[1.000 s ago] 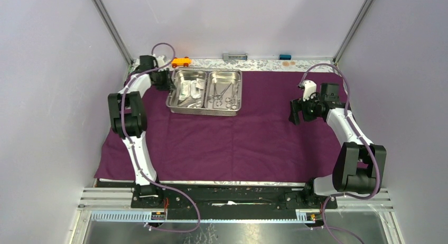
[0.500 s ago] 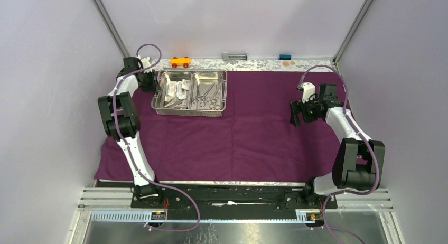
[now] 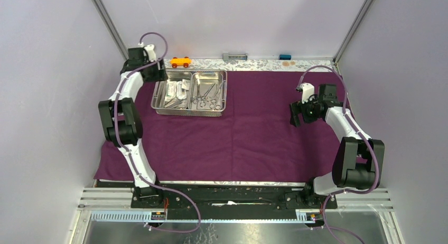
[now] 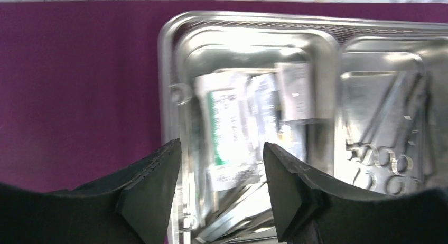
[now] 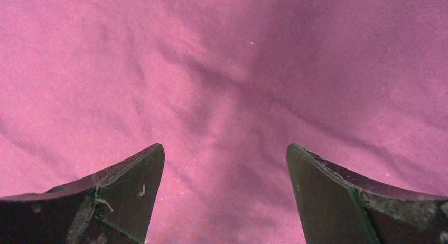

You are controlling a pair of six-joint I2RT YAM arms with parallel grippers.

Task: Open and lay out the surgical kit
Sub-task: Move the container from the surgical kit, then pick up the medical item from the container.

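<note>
**Position.** The two-compartment steel tray (image 3: 188, 112) sits at the far left of the purple cloth (image 3: 243, 143), which is spread flat. Sealed packets (image 4: 227, 128) lie in its left compartment and ring-handled forceps (image 4: 393, 159) in its right. Nothing is laid out on the cloth yet.

**End effectors.** The left end effector (image 4: 221, 149) hangs over the tray's left end, fingers spread and holding nothing. The right end effector (image 5: 224, 149) hovers over bare cloth at the right, well apart from the tray, also spread and empty.

**Risks.**
- The packets overlap loosely. In my judgement a descent between them could pinch two at once or scrape the steel floor.
- One finger of the left end effector lines up with the tray rim. Pushing down there could tip or shove the tray.
- The orange toy car (image 3: 180, 62) stands just beyond the tray's far edge, near the left end effector. A sideways sweep could knock it.
- The cloth shows soft creases under the right end effector. A low drag could bunch it and shift the tray.
- The left wrist view is blurred, so fine placement is hard to judge.

**Surface and room.** The cloth covers most of the worktop (image 3: 264, 64); a pale patterned strip shows along the far edge. Plain lilac-grey walls (image 3: 53, 69) enclose the cell.
</note>
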